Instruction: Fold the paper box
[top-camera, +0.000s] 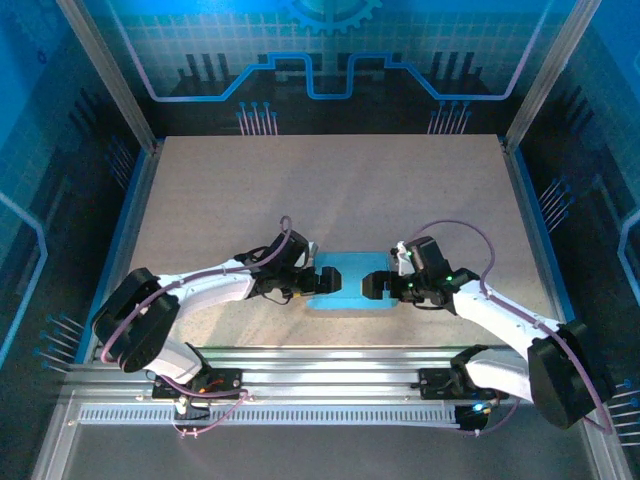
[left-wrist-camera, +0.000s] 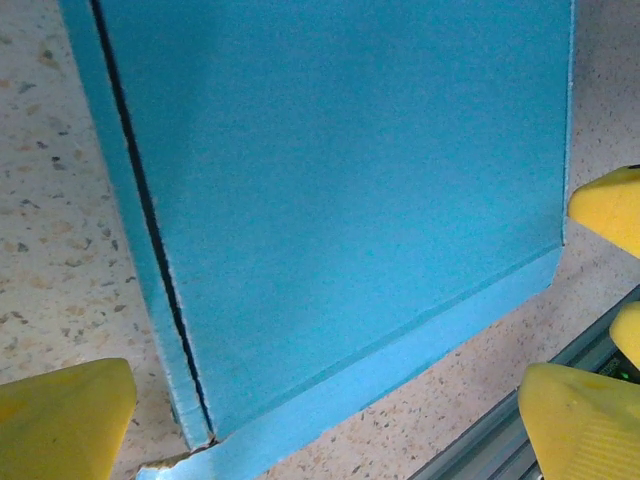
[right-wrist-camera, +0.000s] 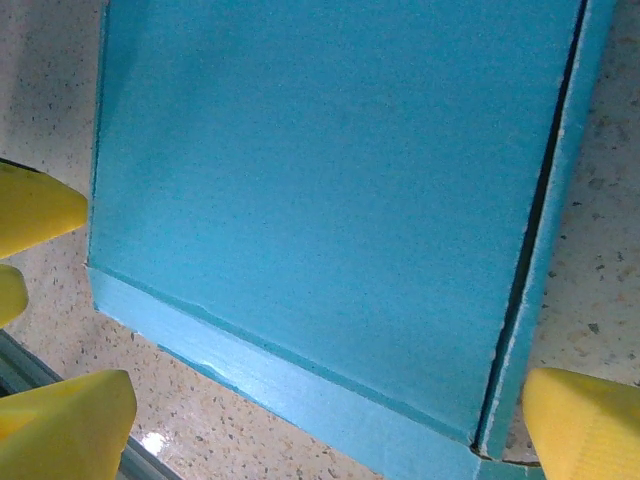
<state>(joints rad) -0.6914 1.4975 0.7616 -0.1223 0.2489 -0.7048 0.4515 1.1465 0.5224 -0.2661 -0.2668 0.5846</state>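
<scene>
The paper box (top-camera: 346, 268) lies flat at lower centre of the top view; the left gripper (top-camera: 322, 281) and right gripper (top-camera: 370, 285) face inward over its opposite ends, both wide open and holding nothing, evidently stationed to fold it from both sides.

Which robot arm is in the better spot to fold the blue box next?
Nearly a tie: left gripper and right gripper are both open, low over opposite ends of the paper box, which lies flat between them. I'd pick right, but only barely.
</scene>
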